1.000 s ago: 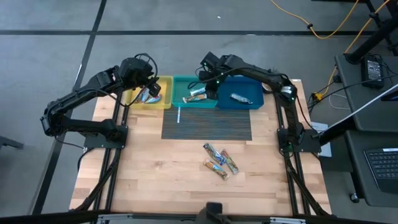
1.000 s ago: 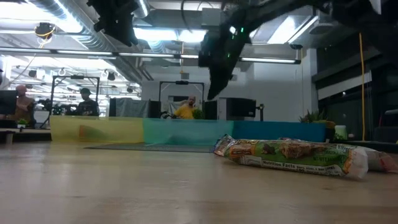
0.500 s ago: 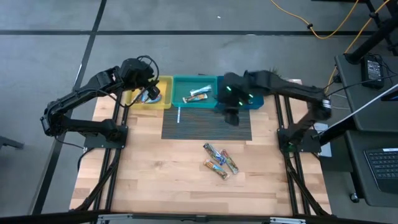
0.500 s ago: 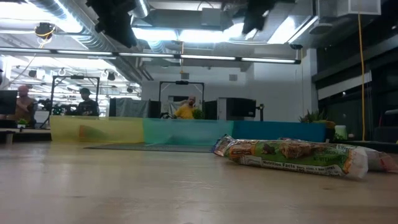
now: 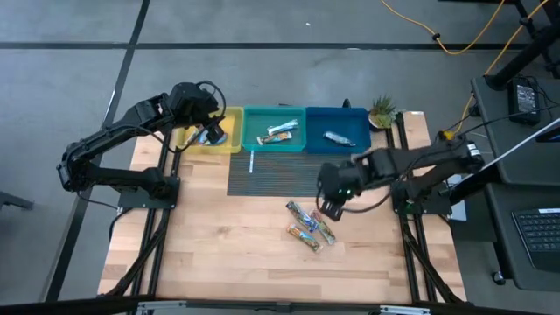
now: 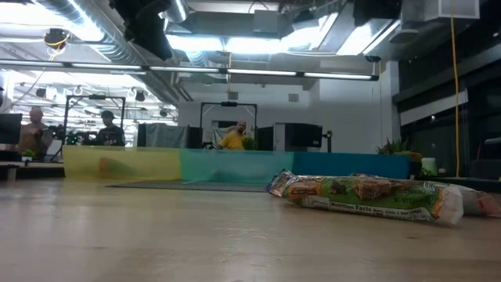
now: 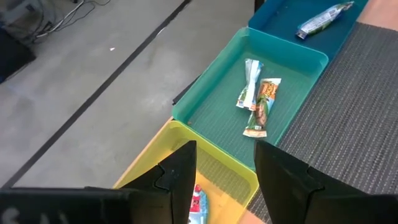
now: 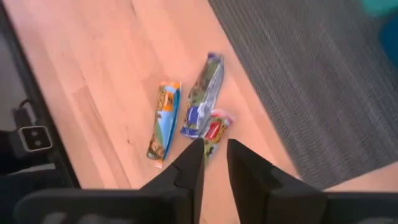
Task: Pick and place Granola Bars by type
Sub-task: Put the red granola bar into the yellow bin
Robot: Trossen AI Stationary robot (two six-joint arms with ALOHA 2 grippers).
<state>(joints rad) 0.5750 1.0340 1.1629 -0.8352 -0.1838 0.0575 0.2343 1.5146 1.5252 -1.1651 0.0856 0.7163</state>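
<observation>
Three shiny-wrapped granola bars (image 5: 309,227) lie loose on the wooden table (image 5: 210,245), in front of the dark ribbed mat (image 5: 280,175). The right gripper (image 5: 331,206) is moving toward them, high above the table, its fingers a narrow gap apart and holding nothing. Behind the mat stand three plastic trays in a row. The yellow tray (image 5: 229,140) holds a blue-and-red bar, the teal tray (image 5: 254,131) holds two bars, the blue tray (image 5: 354,144) holds one silver bar. The left gripper (image 5: 208,131) is over the yellow tray, fingers apart.
</observation>
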